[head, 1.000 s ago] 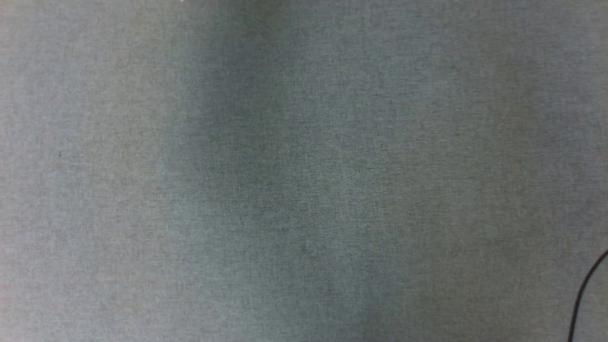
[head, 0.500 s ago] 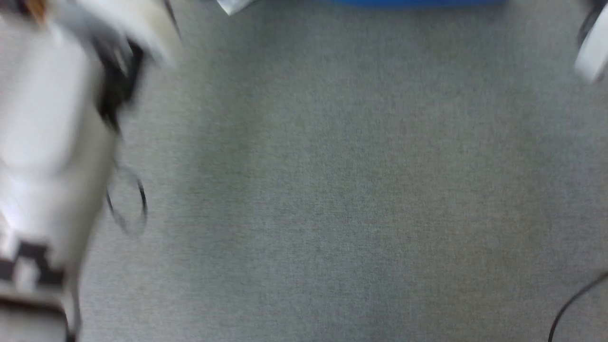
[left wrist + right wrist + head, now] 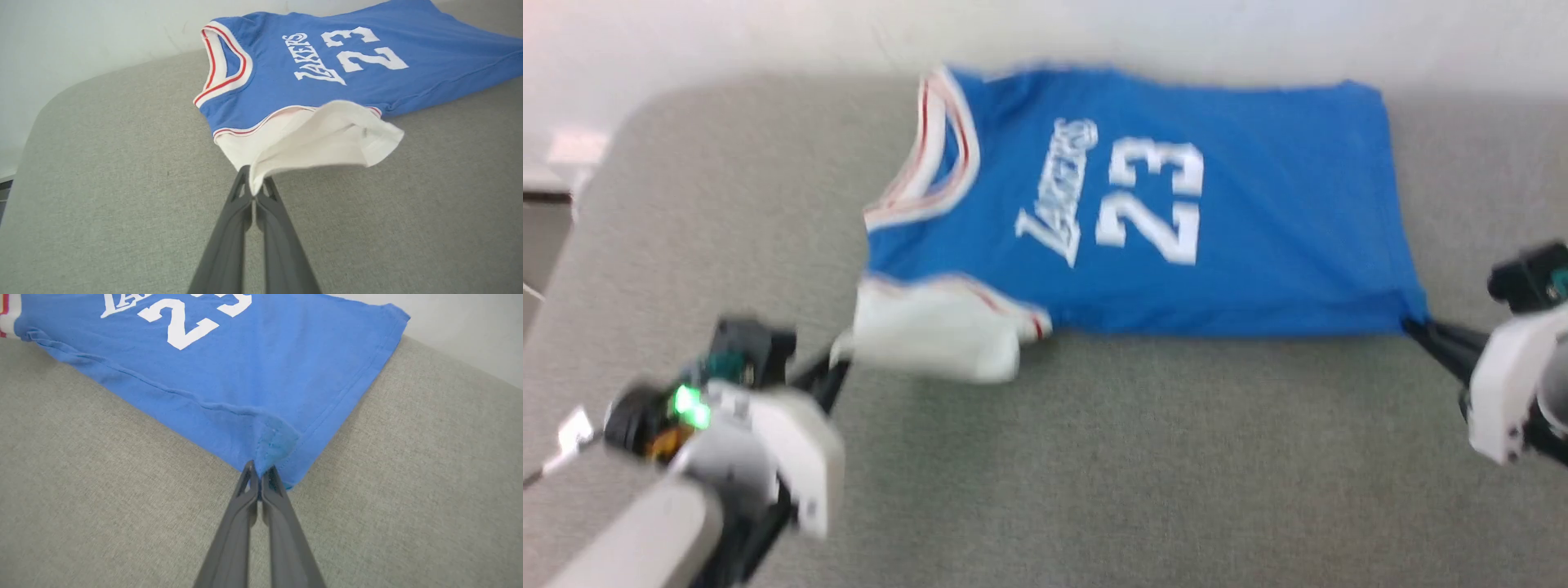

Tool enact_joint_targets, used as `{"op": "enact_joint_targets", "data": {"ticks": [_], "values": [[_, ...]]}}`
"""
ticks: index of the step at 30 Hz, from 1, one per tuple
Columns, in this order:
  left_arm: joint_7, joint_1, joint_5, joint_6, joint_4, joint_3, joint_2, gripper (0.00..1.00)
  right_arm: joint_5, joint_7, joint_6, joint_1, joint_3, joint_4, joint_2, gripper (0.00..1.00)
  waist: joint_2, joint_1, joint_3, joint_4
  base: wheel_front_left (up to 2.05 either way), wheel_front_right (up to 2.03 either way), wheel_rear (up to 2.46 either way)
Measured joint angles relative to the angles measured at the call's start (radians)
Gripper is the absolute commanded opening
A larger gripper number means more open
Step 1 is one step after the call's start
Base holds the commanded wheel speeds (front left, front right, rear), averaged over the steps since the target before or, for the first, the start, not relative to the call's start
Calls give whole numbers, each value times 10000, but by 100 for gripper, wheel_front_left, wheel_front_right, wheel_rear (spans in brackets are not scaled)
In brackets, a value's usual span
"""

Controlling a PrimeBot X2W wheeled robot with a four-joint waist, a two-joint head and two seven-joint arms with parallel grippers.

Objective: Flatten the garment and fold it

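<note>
After the head view's swing, now seen clamping the Lakers jersey point(image 3: 1176, 204), left gripper point(image 3: 254, 192) nipping its white sleeve point(image 3: 318, 143), right gripper point(image 3: 259, 473) its hem corner point(image 3: 278, 445), ready for stretching flat.

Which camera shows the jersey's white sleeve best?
The left wrist view: the white sleeve is sharp, pinched by the left end effector. The head view shows it blurred; the right wrist view catches a sliver at its edge.
</note>
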Motion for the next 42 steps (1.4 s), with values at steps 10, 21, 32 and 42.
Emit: {"op": "enact_joint_targets", "data": {"ticks": [10,21,32,42], "values": [[1948,2917,-1262,1164,-3087,-132,1511,0,652,775,0,1740,121,-1256,-1239,0,0,2,-1323,332,0,0,0],[1833,5135,-1866,1812,-3756,-502,1802,0,2054,2125,2,3905,84,-2807,-2673,0,0,3,-2182,634,0,0,0],[-719,4392,-1329,2067,-3189,159,35,0,2470,1145,0,4280,-1363,-3273,-2813,0,0,5,-1978,487,0,0,0],[-2869,2813,-631,2428,-1971,805,-1649,0,2251,696,0,4026,-2629,-2744,-2330,0,0,6,-1382,260,0,0,0]]}}
